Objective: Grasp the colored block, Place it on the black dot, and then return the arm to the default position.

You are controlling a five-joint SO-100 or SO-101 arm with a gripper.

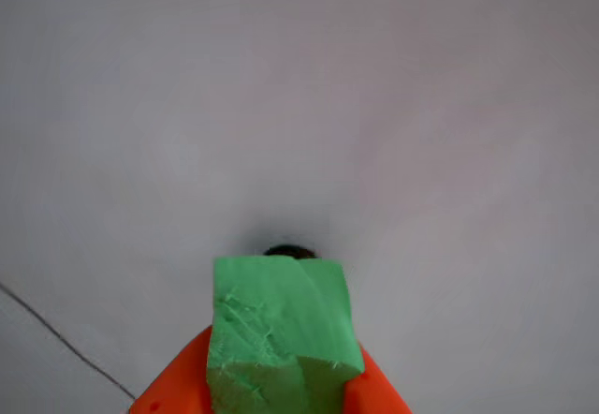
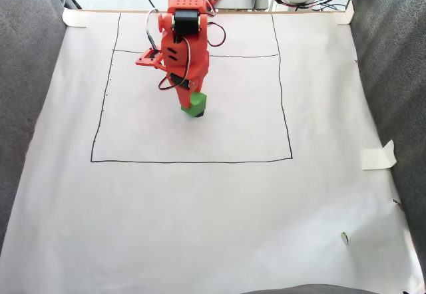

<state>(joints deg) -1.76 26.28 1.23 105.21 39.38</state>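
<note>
The hand (image 1: pixel 281 405) was pinching the colored block (image 1: pixel 279 334) between its two orange fingers (image 1: pixel 173 386); in the other view the block stood between them at the bottom edge, with the black dot (image 1: pixel 288 250) showing as a dark sliver just beyond the block's far top edge. In the fixed view the arm (image 2: pixel 183 44) reached down inside the drawn rectangle (image 2: pixel 193 161), and the block (image 2: pixel 194 102) sat at its tip, at or just above the paper; contact with the paper could not be confirmed.

Step in hand, as judged: placement on the dot. Procedure for a good result: bring the block forward until its base covered the dot; lower straight down until the base sat flat; spread the fingers only after the block was supported; withdraw upward, not sideways, to avoid dragging it. The dot was much smaller than the block, so it would be hidden at the end; alignment should be settled before descent.

Materials: the block was bright green and foam-like, roughly cubic, with scuffed, gouged faces and one chipped lower corner; it would likely compress under a firm grip and might cling to a finger on release. The fingers were smooth orange plastic, tapered. The tabletop was covered with white paper (image 2: pixel 213 227), matte and slightly creased, bearing thin dark lines and taped at its corners.
</note>
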